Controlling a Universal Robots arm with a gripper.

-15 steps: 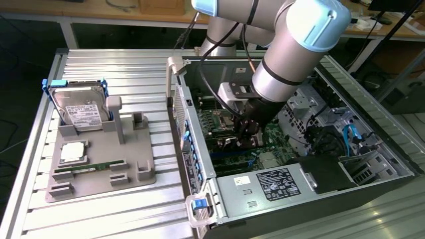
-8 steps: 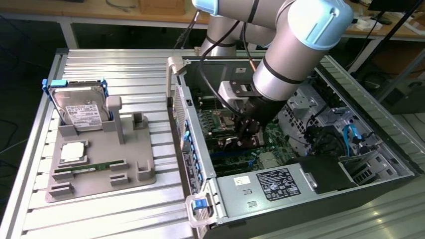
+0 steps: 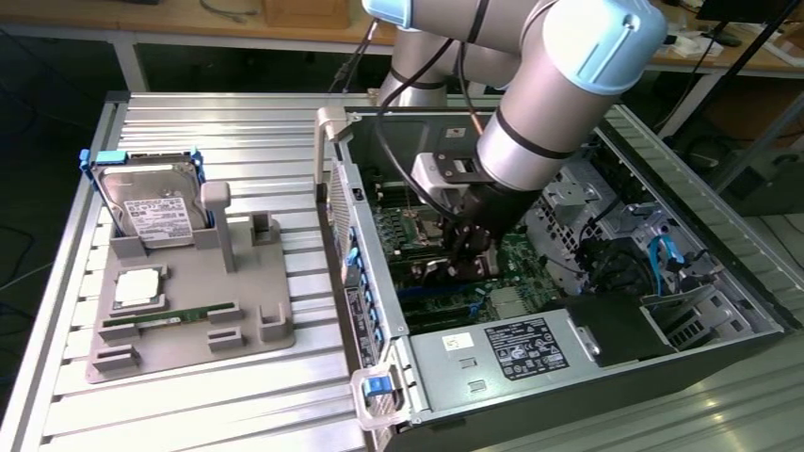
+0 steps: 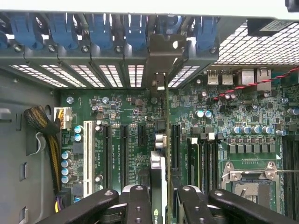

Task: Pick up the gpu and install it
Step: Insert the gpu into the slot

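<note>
- Grey aluminium worktop (image 3: 226, 405) carries a plastic holder (image 3: 188, 363) at the exterior view's left. A hard drive (image 3: 151, 212) stands at the back of it, and a processor chip (image 3: 136, 287) and a green memory stick (image 3: 169, 318) lie flat.
- Just right of that, an open computer case (image 3: 364, 247) lies on its side with the motherboard (image 4: 117, 116) exposed.
- Reaching into the case, the robot arm (image 3: 553, 113) has its end effector (image 3: 472, 252) low over the board.
- Seen from the wrist, the end effector pinches the graphics card (image 4: 158, 179), which stands on edge among the expansion slots. The card's metal bracket (image 4: 163, 60) is against the blue-clipped rear slot covers.
</note>
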